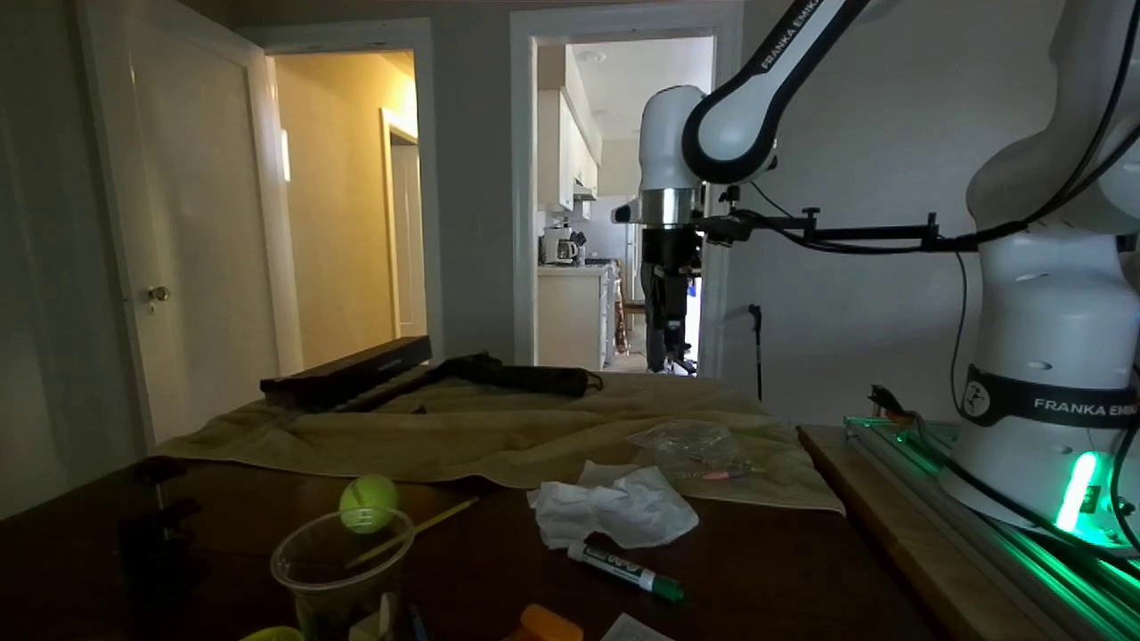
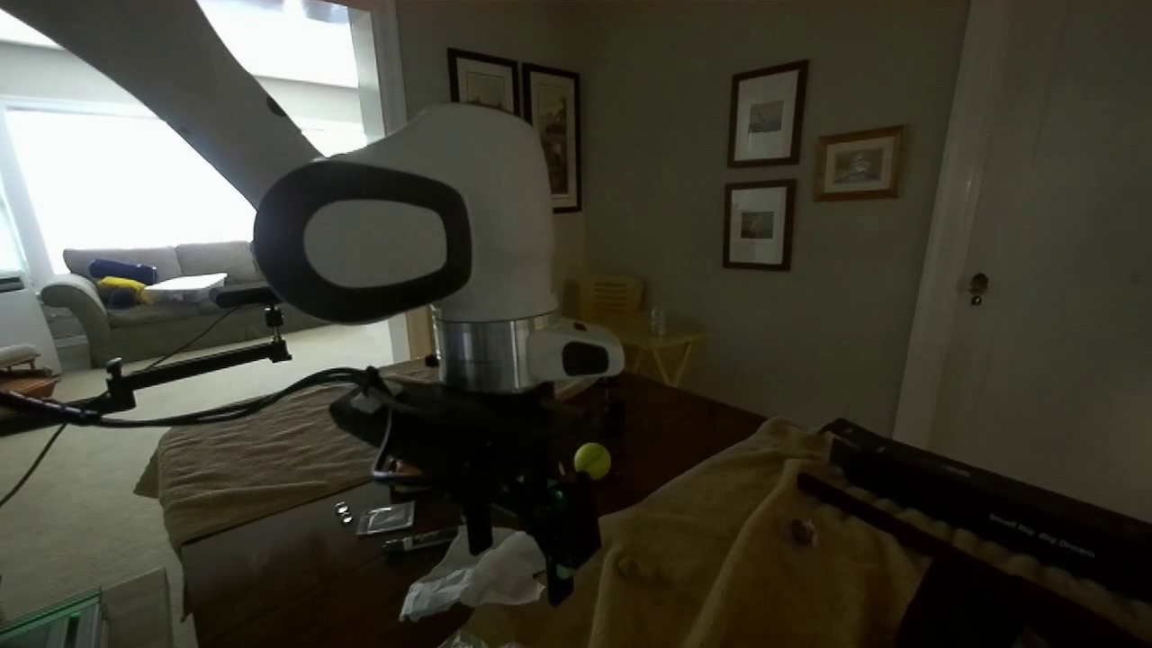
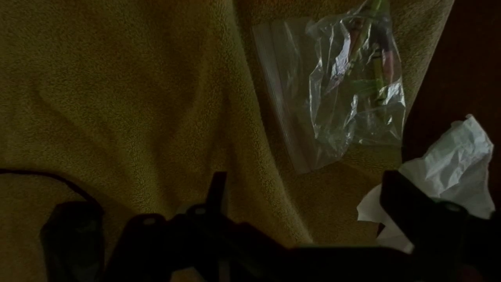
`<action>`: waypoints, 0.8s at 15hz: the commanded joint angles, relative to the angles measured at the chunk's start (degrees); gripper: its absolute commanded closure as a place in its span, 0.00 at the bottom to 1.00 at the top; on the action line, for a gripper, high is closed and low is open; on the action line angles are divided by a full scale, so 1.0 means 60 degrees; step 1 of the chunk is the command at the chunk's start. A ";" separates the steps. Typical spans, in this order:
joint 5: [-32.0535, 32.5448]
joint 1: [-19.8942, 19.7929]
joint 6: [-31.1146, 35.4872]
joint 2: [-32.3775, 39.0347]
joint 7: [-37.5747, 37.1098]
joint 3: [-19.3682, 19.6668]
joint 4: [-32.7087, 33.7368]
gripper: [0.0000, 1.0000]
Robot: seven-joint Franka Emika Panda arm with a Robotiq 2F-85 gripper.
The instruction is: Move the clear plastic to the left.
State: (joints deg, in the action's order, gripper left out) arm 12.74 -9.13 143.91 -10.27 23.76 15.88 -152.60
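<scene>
Nearest in an exterior view, you have a transparent cup (image 1: pixel 325 605) standing on the dark table (image 1: pixel 757 579), cut off by the lower border along with an orange object (image 1: pixel 548 623). Just behind the cup sits a tennis ball (image 1: pixel 369 496); a thin yellow stick (image 1: pixel 448 514) crosses the cup's rim, and you cannot tell whether it leans inside or lies behind. To the right, your green-capped marker (image 1: pixel 623 570) lies flat, with a crumpled white tissue (image 1: pixel 614 509) just beyond it. Next comes the task's thing: the clear plastic bag (image 1: pixel 690 441) lies on the tan towel (image 1: pixel 463 445), near the towel's edge and just beside the tissue, with small coloured pieces inside. Your gripper (image 3: pixel 304 176) hangs above the towel, apart from the bag; in the wrist view its two fingers (image 3: pixel 403 203) stand wide apart, towel showing between them, one finger in front of the tissue, and the bag lies ahead of the tips, its zip strip slanting down toward the gap. Farther back on the towel you have a dark, slender bundle (image 1: pixel 552 380) with a loop at its end, and beside it a long black box (image 1: pixel 349 370). Beyond the table, a white door (image 1: pixel 191 196) stands at the left, and through the doorway (image 1: pixel 523 196) behind your arm (image 1: pixel 668 142) there is a kitchen counter (image 1: pixel 574 307) with a coffee maker (image 1: pixel 564 247) on it.
</scene>
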 commanded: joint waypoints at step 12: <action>-0.1023 -0.0642 0.1813 0.2888 0.1297 -0.0227 0.0106 0.00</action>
State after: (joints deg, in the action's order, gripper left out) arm 10.12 -10.96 151.36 3.68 27.62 15.84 -152.54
